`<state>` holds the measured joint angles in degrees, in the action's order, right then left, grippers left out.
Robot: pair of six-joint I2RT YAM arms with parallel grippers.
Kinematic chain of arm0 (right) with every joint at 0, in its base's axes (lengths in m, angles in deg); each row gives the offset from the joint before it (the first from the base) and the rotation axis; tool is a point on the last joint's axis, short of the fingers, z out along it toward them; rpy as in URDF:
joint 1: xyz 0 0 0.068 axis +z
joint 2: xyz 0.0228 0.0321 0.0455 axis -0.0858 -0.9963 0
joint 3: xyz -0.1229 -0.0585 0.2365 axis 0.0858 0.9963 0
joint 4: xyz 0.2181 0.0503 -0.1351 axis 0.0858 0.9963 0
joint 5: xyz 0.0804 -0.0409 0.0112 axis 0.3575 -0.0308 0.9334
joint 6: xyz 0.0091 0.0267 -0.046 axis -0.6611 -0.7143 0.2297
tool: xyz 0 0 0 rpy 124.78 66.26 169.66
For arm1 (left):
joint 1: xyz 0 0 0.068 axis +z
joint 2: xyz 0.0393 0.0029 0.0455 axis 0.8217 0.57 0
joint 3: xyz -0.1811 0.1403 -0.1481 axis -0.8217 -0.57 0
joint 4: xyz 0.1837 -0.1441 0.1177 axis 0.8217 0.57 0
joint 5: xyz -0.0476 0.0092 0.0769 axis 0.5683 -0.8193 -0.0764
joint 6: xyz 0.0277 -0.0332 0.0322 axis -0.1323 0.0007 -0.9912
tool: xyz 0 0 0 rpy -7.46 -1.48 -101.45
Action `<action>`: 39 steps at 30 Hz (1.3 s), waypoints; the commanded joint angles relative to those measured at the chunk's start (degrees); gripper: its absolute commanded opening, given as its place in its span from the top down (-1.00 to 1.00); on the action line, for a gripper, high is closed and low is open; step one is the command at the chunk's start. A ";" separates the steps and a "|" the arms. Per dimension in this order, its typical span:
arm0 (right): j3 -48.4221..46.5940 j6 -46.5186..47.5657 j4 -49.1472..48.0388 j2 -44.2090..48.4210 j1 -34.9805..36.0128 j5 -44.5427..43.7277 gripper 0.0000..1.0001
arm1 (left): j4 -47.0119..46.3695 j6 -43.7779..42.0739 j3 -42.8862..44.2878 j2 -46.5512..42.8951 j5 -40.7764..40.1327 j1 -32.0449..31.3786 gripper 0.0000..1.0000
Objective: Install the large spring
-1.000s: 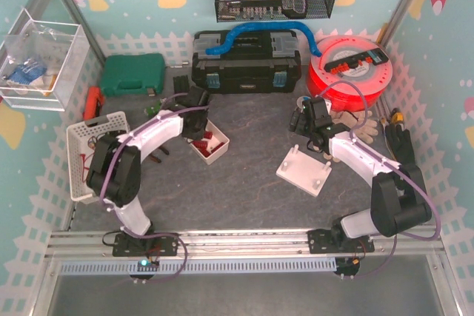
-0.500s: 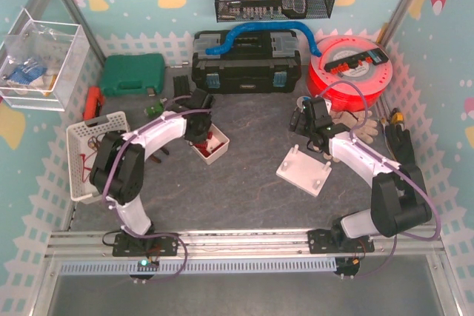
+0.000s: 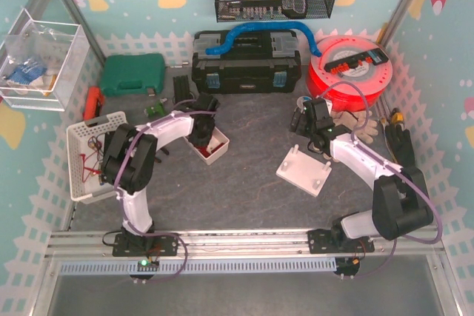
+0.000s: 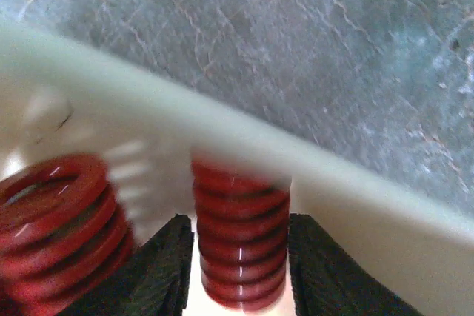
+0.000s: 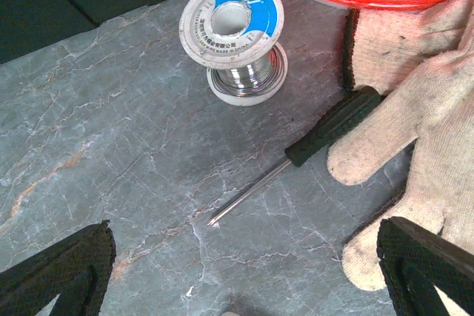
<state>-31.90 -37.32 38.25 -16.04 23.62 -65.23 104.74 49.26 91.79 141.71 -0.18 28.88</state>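
Observation:
In the left wrist view a red coil spring [image 4: 241, 238] stands in the small white tray [image 4: 355, 205], and both black fingers [image 4: 159, 268] are at its sides, not yet closed on it. A second red spring [image 4: 55, 216] lies to its left in the tray. In the top view my left gripper [image 3: 201, 132] is down inside that tray [image 3: 220, 151]. The white base plate [image 3: 304, 172] with upright pegs lies right of centre. My right gripper [image 3: 302, 120] hovers behind the plate, open and empty, as its wrist view [image 5: 241, 260] also shows.
Under my right gripper lie a solder spool [image 5: 235, 35], a thin screwdriver [image 5: 329, 127] and a work glove [image 5: 422, 101]. A red cable reel [image 3: 348, 72], a black toolbox [image 3: 246, 64], a green case [image 3: 133, 73] and a white basket [image 3: 87, 135] ring the table.
My left gripper has moved forward and to the right, down into the white tray and onto the spring. The right arm has not moved.

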 commanded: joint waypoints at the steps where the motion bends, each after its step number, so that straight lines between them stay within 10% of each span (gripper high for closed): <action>1: 1.24 0.47 -0.88 1.62 -0.15 -0.52 -0.92 | 1.76 0.96 -0.13 4.52 -3.29 0.21 0.16; 13: 1.21 0.74 -1.22 0.77 -0.15 -0.36 -0.91 | 0.31 -1.19 -0.05 6.06 -1.42 0.79 0.52; 26: 2.59 9.91 -6.24 4.82 -0.15 9.96 -0.79 | -7.91 -19.89 -1.18 -13.13 -11.09 -3.38 0.72; 39: 1.72 12.43 -7.36 12.19 1.45 30.99 -0.51 | -59.73 -85.33 -29.83 -33.20 -2.81 -13.58 0.83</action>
<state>-29.12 -25.83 31.04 -5.98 23.86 -42.00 66.12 -8.77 69.98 112.22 -10.23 17.06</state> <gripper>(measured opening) 0.770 0.312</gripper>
